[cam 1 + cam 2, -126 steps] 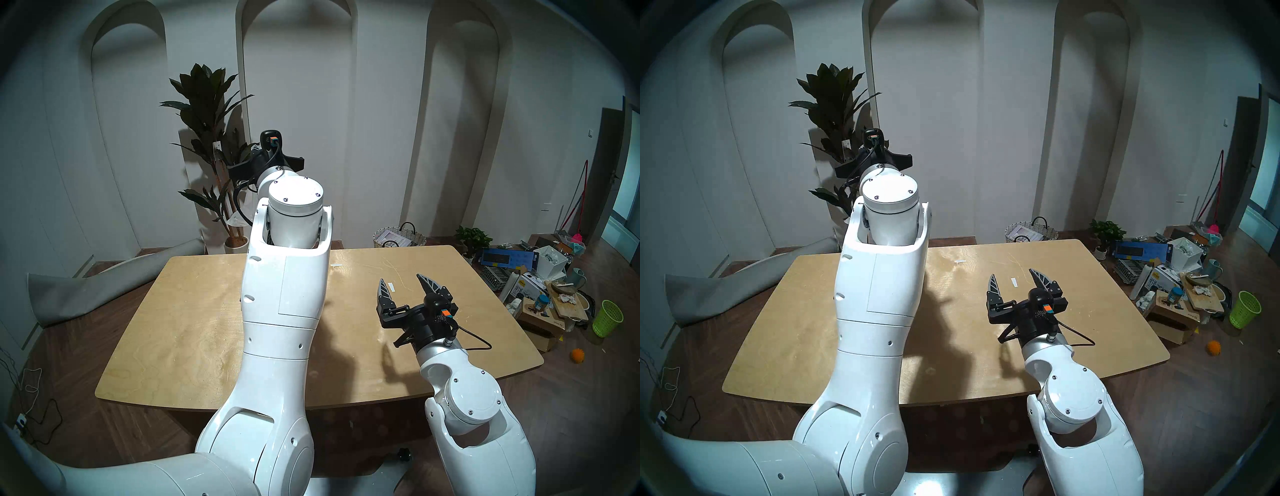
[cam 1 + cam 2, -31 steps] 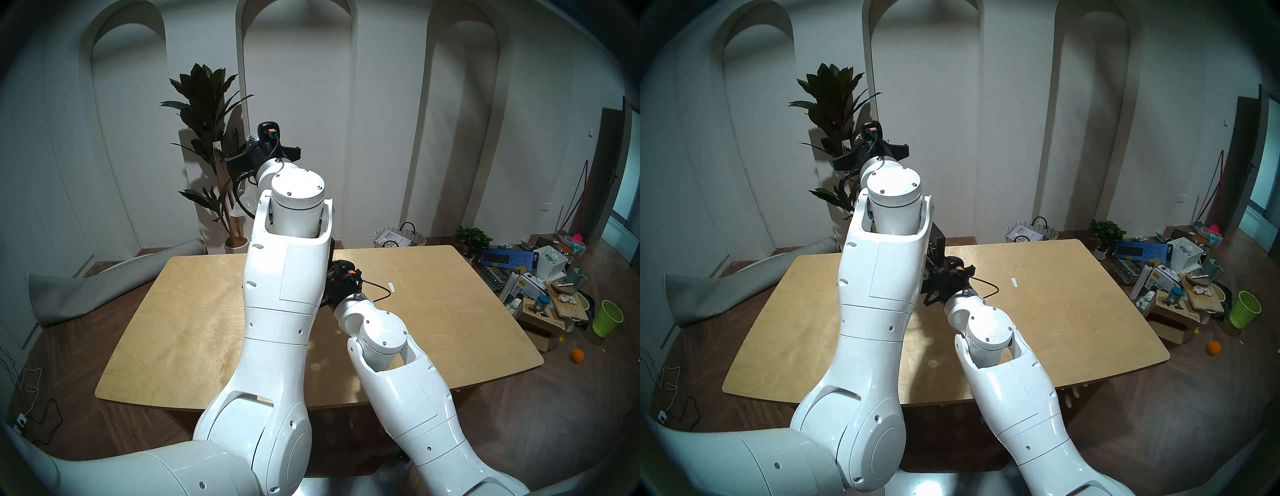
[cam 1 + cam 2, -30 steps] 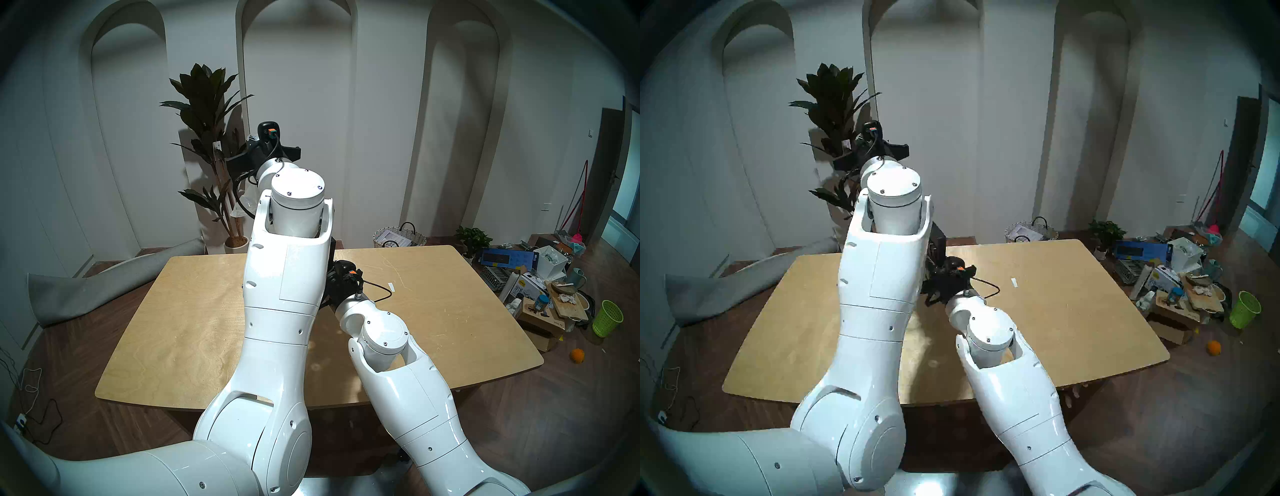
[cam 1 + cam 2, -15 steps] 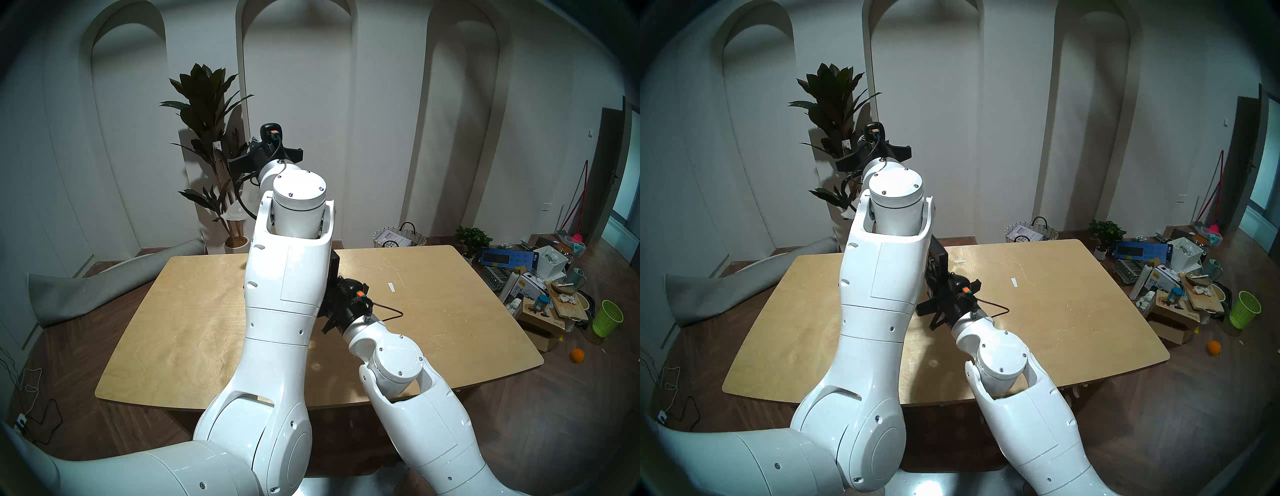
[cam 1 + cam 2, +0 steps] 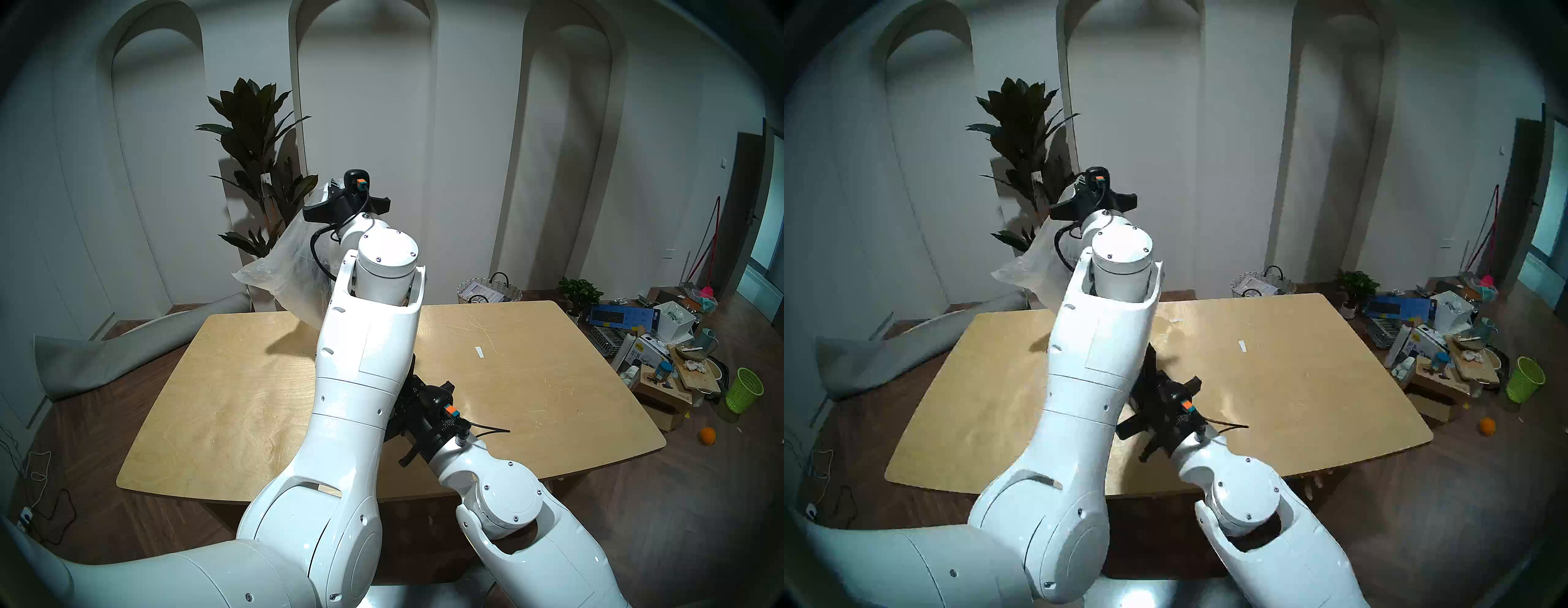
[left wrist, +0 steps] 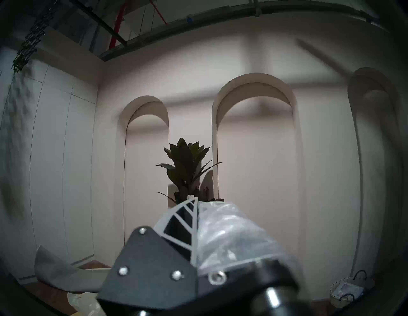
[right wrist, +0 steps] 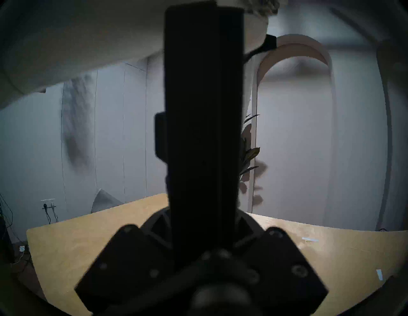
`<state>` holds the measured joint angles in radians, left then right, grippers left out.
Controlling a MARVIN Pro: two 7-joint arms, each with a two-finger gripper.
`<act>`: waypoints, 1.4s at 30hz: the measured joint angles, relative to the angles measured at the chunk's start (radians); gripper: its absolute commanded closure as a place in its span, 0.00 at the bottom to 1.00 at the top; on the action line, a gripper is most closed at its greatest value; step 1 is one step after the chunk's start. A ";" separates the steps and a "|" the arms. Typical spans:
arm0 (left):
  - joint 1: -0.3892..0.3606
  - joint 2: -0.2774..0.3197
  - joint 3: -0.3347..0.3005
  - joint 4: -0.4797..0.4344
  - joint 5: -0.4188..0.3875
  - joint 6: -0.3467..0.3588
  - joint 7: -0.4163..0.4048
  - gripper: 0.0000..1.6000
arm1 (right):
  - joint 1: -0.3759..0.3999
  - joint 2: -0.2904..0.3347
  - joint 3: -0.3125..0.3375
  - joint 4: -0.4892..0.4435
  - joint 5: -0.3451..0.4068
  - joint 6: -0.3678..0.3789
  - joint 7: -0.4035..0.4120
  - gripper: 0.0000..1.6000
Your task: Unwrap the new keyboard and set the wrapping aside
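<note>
The keyboard [image 7: 203,110] is a long black slab held on its long edge and pointing away, and my right gripper [image 7: 203,229] is shut on its near end, low over the table's near middle. In the head view only a black sliver of the keyboard [image 5: 1149,373] shows beside my left forearm. The wrapping [image 5: 292,276], a crinkled clear plastic bag, hangs loose above the table's far edge. My left gripper [image 6: 197,199] is shut on the wrapping's [image 6: 227,231] upper end, raised high in front of the plant.
The wooden table [image 5: 530,382] carries small bits of tape [image 5: 479,351]. A potted plant [image 5: 254,140] and rolled grey mat [image 5: 106,361] lie behind and left. At right stand a basket [image 5: 488,291], a blue box [image 5: 621,316], floor clutter and a green bin [image 5: 743,389].
My right gripper has moved left, shut on the keyboard and begun to draw it back toward the table's near edge. My left gripper has shifted right and slightly down, and the bag now billows out.
</note>
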<state>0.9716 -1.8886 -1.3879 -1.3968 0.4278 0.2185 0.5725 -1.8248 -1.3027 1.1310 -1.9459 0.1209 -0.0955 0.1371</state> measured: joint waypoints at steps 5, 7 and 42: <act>0.006 0.025 0.037 0.028 0.015 -0.060 0.008 1.00 | -0.056 0.042 0.029 -0.040 0.001 -0.009 -0.026 1.00; 0.009 0.040 0.050 0.039 0.019 -0.084 0.005 1.00 | -0.078 0.059 0.044 -0.058 0.000 -0.014 -0.035 1.00; -0.116 0.265 0.068 0.045 -0.027 0.131 -0.582 1.00 | -0.189 0.260 0.242 -0.219 -0.052 -0.137 0.038 1.00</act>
<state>0.8551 -1.6233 -1.3194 -1.3515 0.4009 0.3499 -0.0094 -2.0136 -1.0429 1.3733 -2.1651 0.0689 -0.2322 0.1756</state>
